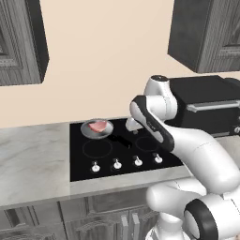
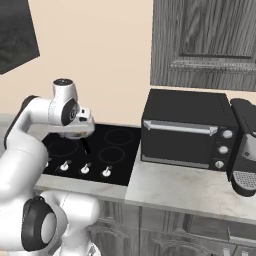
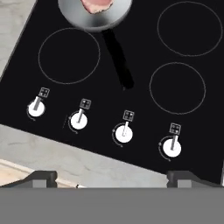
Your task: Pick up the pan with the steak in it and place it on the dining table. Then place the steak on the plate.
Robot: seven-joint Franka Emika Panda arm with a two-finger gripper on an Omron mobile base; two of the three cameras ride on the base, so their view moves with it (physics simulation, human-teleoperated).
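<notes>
The grey pan [image 1: 97, 130] sits on the back-left burner of the black cooktop [image 1: 140, 159], with the pinkish-red steak [image 1: 98, 125] lying in it. Its black handle [image 3: 118, 59] points toward the middle of the cooktop. In the hand view the pan [image 3: 95, 15] and steak [image 3: 97, 4] are cut by the top edge. My gripper [image 1: 132, 125] hovers above the cooktop, right of the pan and apart from it, looking down. Its fingertips [image 3: 43, 177] stand wide apart, open and holding nothing. The dining table and the plate are out of view.
Several white knobs [image 3: 124, 133] line the cooktop's front edge. A black toaster oven [image 2: 187, 132] stands on the marble counter [image 2: 180, 190] to the right, with a coffee machine [image 2: 245, 150] beyond it. Dark wall cabinets [image 1: 206, 33] hang overhead.
</notes>
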